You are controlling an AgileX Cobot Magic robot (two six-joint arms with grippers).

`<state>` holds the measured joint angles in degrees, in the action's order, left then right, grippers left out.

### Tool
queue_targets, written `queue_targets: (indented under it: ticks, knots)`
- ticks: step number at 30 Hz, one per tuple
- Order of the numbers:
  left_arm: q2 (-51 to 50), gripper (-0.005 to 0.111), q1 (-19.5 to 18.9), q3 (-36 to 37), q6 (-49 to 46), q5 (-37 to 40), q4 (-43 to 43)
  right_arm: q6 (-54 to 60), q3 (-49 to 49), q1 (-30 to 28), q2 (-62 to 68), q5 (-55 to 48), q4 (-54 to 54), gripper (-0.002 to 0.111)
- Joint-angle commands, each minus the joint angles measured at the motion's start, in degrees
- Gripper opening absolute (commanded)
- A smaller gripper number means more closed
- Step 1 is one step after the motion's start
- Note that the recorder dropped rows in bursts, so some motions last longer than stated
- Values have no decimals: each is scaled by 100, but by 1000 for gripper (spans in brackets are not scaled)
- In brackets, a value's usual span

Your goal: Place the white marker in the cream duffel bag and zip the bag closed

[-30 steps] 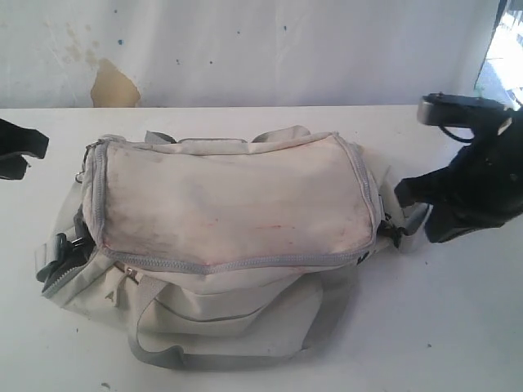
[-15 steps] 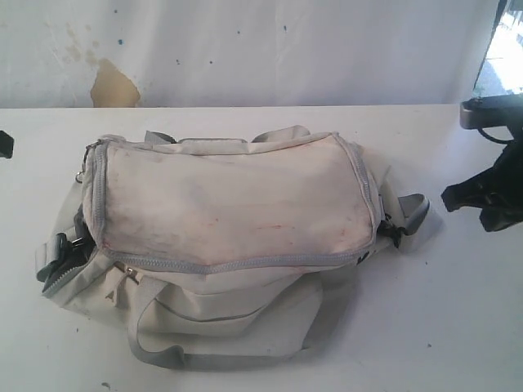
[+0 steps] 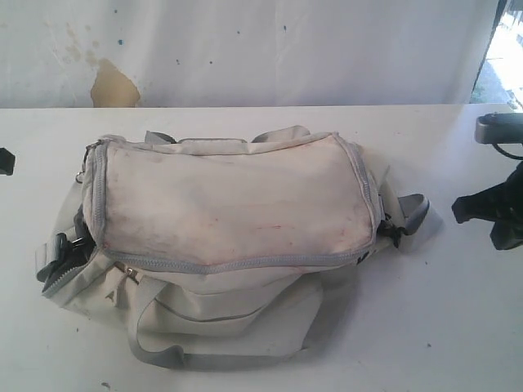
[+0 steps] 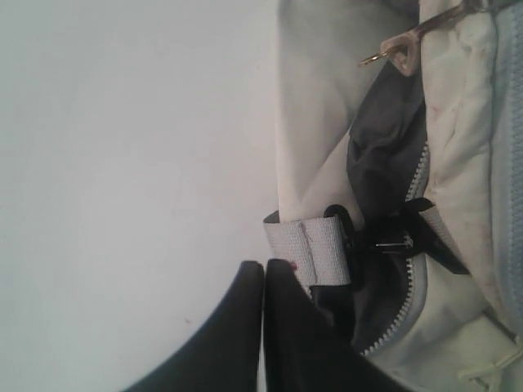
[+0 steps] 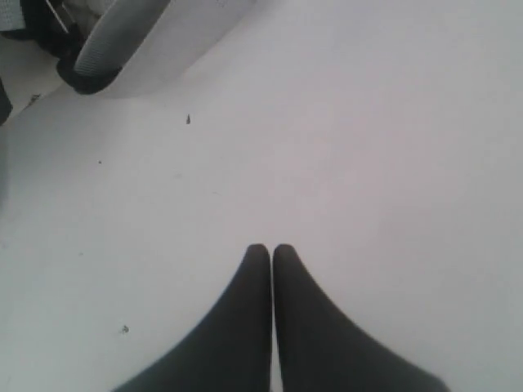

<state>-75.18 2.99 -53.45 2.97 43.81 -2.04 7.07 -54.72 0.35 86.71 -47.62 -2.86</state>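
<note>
Close by one end of the cream duffel bag (image 4: pixel 319 122), the left gripper (image 4: pixel 263 265) has its fingers pressed together on nothing, just beside a grey strap loop (image 4: pixel 315 251). The exterior view cuts it off at the table's left edge. The right gripper (image 5: pixel 271 249), likewise closed and empty, hangs over bare table (image 3: pixel 458 318) near the right edge, half out of frame. The white marker shows in no view. The tabletop is white and speckled, and the wall (image 3: pixel 286 49) behind has a brown patch (image 3: pixel 113 83). The bag lies mid-table, reddish-stained, its grey zipper (image 3: pixel 245 263) running round the top flap. Dark lining shows at the end nearest the left edge.

One cream duffel bag (image 3: pixel 237 204), one table (image 3: pixel 458 327), two grippers, left gripper (image 4: pixel 263 265), right gripper (image 5: pixel 271 247)
</note>
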Motion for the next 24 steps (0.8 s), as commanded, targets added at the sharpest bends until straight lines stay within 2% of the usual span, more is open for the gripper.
queue_targets:
  ticks: [1, 11, 20, 24]
  knots:
    - [54, 0, -5, 21, -14, -35, 252, 26, 43, -41, -50, -10, -130, 0]
    - [441, 0, -5, 21, -39, 73, 252, -24, 156, -41, -865, 17, -6, 0]
    - [1927, 0, -5, 331, -148, 25, 300, -327, 572, -35, -2108, 194, 353, 0]
    - [2833, 0, -5, 681, -148, -282, 300, -327, 774, -35, -2845, 284, 353, 0]
